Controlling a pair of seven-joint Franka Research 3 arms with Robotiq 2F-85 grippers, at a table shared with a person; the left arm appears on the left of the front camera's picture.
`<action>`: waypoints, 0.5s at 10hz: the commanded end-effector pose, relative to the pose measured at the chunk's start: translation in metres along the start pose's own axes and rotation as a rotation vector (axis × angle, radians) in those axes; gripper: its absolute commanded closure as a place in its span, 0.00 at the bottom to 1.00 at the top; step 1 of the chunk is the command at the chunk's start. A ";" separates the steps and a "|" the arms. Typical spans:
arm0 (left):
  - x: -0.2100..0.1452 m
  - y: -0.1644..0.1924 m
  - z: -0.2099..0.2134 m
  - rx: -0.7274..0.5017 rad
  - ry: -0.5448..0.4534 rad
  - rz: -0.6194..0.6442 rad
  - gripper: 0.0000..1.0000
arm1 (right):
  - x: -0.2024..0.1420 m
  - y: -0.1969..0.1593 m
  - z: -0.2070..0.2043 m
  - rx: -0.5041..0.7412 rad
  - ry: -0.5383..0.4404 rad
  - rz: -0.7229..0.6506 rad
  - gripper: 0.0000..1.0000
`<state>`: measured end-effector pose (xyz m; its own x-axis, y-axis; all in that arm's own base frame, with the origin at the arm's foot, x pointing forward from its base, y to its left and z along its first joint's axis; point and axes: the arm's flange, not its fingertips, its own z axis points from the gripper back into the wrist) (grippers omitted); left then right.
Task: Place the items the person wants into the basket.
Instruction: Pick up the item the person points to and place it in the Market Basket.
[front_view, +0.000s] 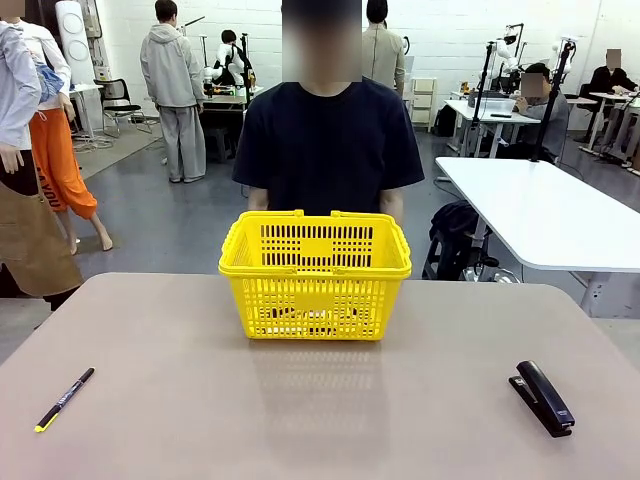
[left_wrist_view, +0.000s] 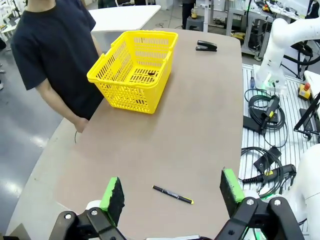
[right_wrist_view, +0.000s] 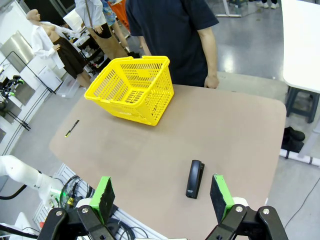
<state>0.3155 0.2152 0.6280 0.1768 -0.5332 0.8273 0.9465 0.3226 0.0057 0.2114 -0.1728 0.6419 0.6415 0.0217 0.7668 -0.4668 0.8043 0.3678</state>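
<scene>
Basket (front_view: 315, 275) sits upright on the counter (front_view: 320, 400), mid-width, close to the far edge, handles folded down on the rim. Something dark lies on its floor, seen through the lattice; can't tell what it is. Person (front_view: 325, 150) stands right behind the basket at the far edge, arms down, one hand (right_wrist_view: 212, 81) at the counter edge beside the basket.

Strays: thin black pen with yellow tip (front_view: 64, 399) well to the basket's left and toward the robot side; black stapler (front_view: 542, 397) well to the basket's right, also on the robot side. Both well apart from the basket and from each other.

Between basket and near edge the counter is bare brown surface, wide open lane down the middle.

Left tool (left_wrist_view: 170, 192): jaws spread wide, holding nothing, hanging above the near side with the pen below it. Right tool (right_wrist_view: 162, 196): jaws spread wide, holding nothing, above the near side with the stapler below between its fingers.
</scene>
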 end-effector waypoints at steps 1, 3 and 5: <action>0.001 -0.001 0.004 -0.010 -0.008 -0.006 0.00 | 0.002 0.001 0.000 -0.017 0.015 -0.017 0.00; 0.001 -0.001 0.004 -0.010 -0.008 -0.006 0.00 | 0.002 0.001 0.000 -0.017 0.015 -0.017 0.00; 0.001 -0.001 0.004 -0.010 -0.008 -0.006 0.00 | 0.002 0.001 0.000 -0.017 0.015 -0.017 0.00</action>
<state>0.3150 0.2150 0.6285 0.1759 -0.5329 0.8277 0.9474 0.3201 0.0047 0.2114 -0.1728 0.6419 0.6415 0.0217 0.7668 -0.4668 0.8043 0.3678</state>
